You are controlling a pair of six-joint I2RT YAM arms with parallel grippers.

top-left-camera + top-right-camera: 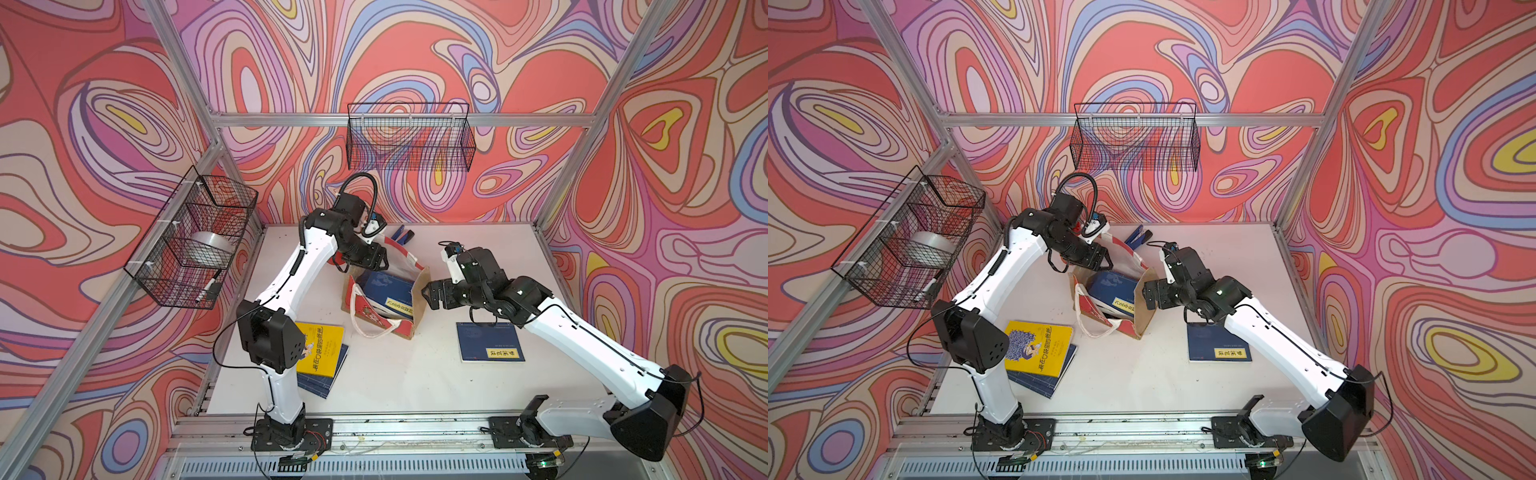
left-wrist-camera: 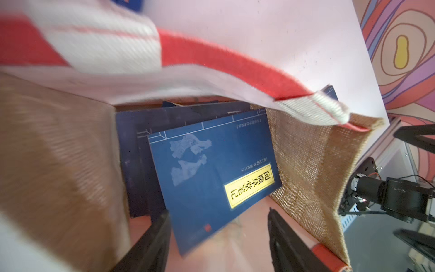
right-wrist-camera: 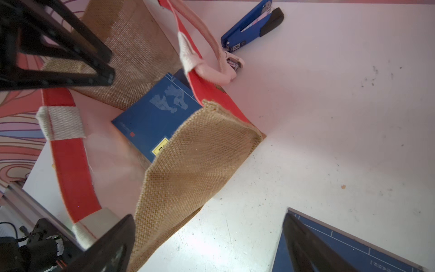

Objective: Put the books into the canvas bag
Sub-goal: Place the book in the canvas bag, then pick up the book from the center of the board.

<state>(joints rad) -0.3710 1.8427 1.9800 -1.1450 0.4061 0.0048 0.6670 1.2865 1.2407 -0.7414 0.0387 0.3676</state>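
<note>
The canvas bag (image 1: 419, 309) (image 1: 1144, 305) stands open mid-table, tan burlap with red-and-white handles. Inside it leans a navy book with a yellow label (image 1: 386, 291) (image 2: 211, 169) (image 3: 153, 117), with more navy books behind it. My left gripper (image 1: 376, 259) (image 2: 217, 212) hangs over the bag's mouth, open; the book's lower corner lies loose between its fingers. My right gripper (image 1: 430, 293) (image 3: 209, 214) is open at the bag's right burlap side wall. A yellow book (image 1: 322, 347) (image 1: 1038, 347) lies on a navy book (image 1: 328, 380) front left. Another navy book (image 1: 488, 340) (image 3: 353, 249) lies right.
A blue stapler (image 1: 403, 236) (image 3: 251, 26) lies behind the bag near the back wall. One wire basket (image 1: 409, 137) hangs on the back wall. Another wire basket (image 1: 195, 241) on the left wall holds a tape roll (image 1: 205, 245).
</note>
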